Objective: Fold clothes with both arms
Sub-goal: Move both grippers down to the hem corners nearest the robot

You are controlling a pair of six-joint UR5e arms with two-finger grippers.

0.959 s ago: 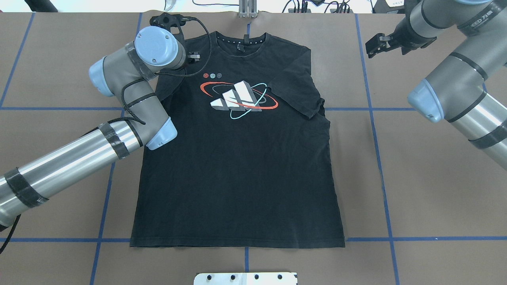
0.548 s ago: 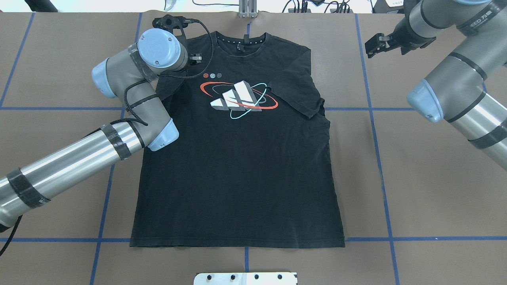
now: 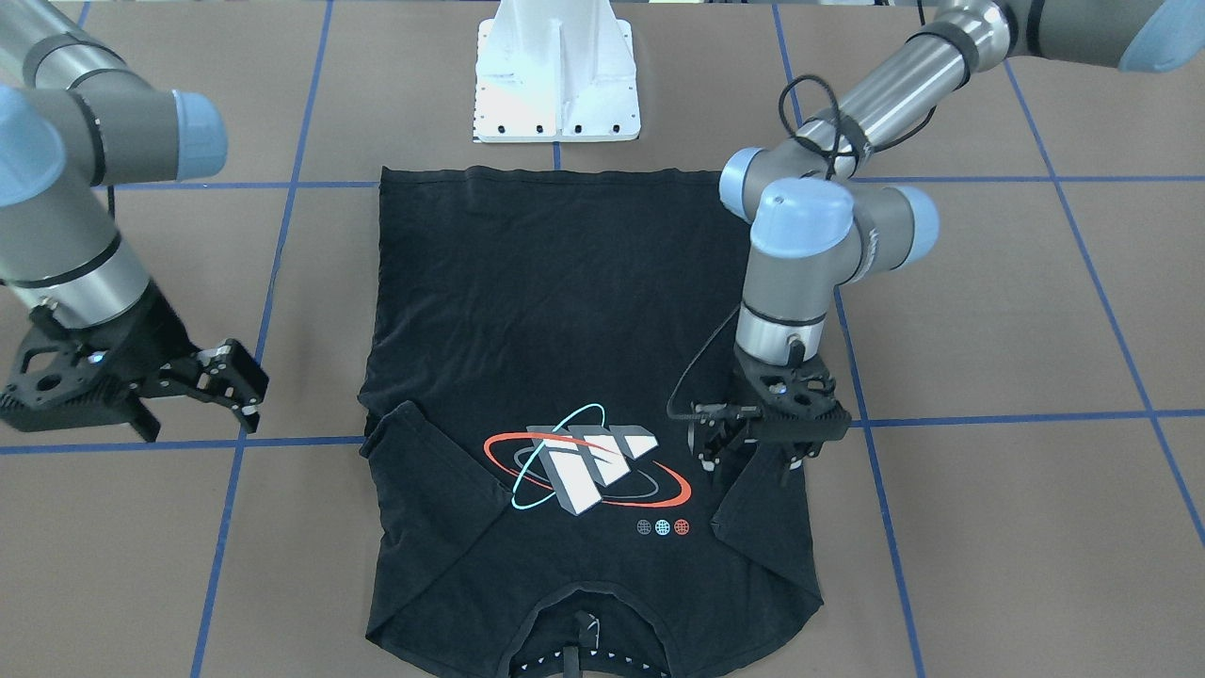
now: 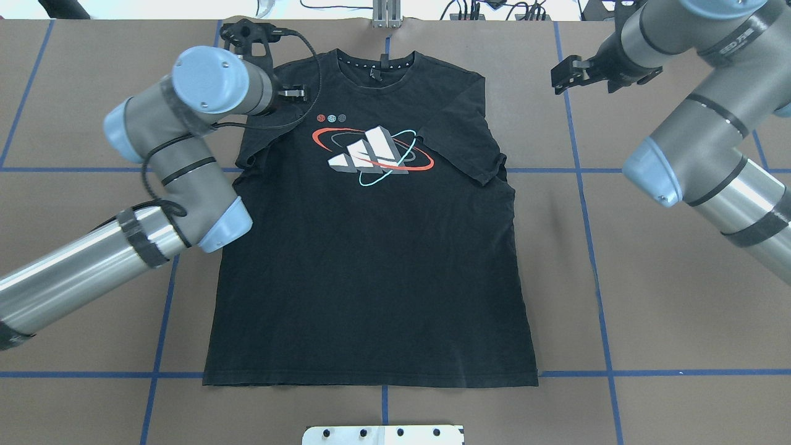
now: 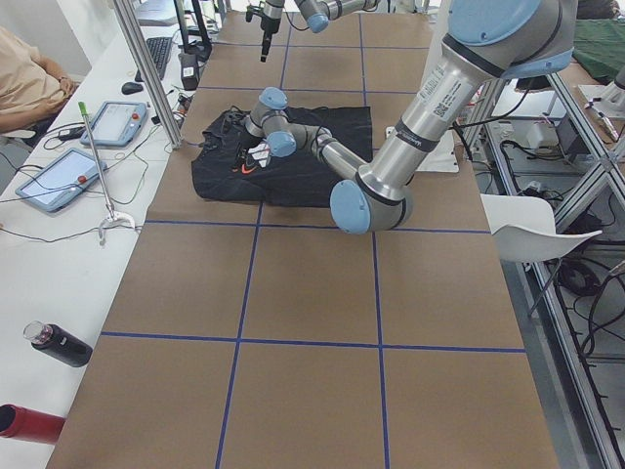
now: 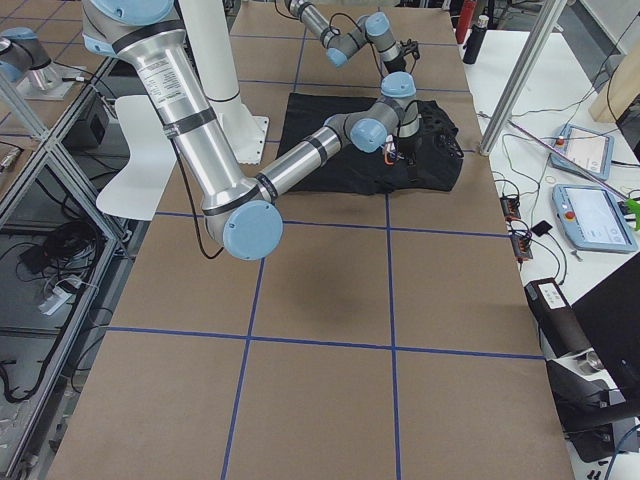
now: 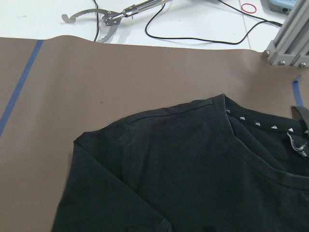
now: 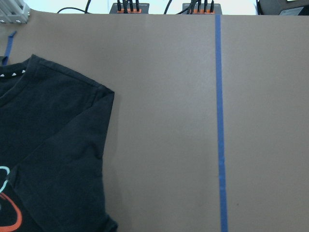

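Note:
The black T-shirt (image 4: 371,266) lies flat on the brown table with its graphic (image 4: 371,148) up and its collar at the far edge. Both sleeves are folded in over the chest. My left gripper (image 3: 758,450) points down just over the folded left sleeve (image 3: 763,508), open and holding nothing. The left wrist view looks across the shoulder and collar (image 7: 251,121). My right gripper (image 4: 559,77) hangs open above bare table beside the right shoulder, apart from the T-shirt (image 8: 53,145). Its fingers (image 3: 235,363) hold nothing.
The white pedestal base (image 3: 557,75) stands just behind the hem. Blue tape lines (image 4: 581,185) cross the table. An aluminium post (image 4: 386,15) and cables (image 4: 494,9) sit past the collar. Tablets (image 5: 59,181) and bottles (image 5: 54,344) lie on the side bench.
My left arm has shifted a little towards the table's left, uncovering more of the folded left sleeve. The right gripper has drifted slightly towards the shirt.

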